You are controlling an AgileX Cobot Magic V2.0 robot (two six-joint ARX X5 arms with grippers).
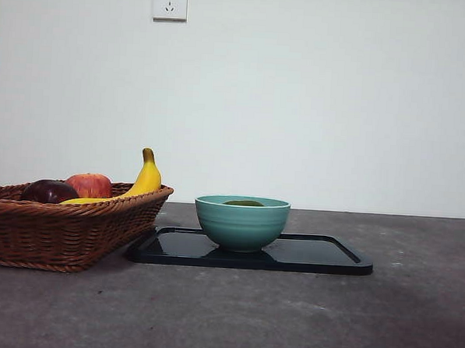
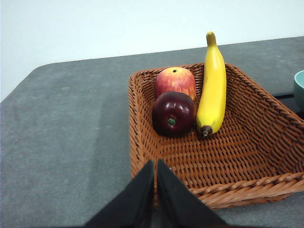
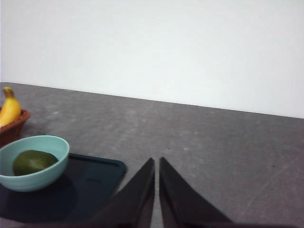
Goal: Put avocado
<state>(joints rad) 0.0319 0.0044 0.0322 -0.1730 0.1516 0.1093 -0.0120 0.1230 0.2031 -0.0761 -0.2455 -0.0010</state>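
One basket (image 1: 58, 227) w/ 1 banana (image 1: 145, 177), 1 red apple (image 1: 90, 184), 1 dark plum (image 1: 49, 191). One avocado (image 3: 32, 161) sits in 1 teal bowl (image 1: 241, 225) on 1 black tray (image 1: 322, 257). Both grippers, left (image 2: 156, 167) & right (image 3: 156, 164), are closed & empty, well apart from avocado.

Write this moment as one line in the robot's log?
avocado: inside teal bowl | bowl: on black tray | left fingers: shut, empty, over basket edge | right fingers: shut, empty, beside tray

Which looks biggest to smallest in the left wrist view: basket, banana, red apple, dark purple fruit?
1. Basket, by far the largest.
2. Banana, long and tall.
3. Red apple and dark purple fruit: about alike; the purple one hides part of the apple, so unranked.
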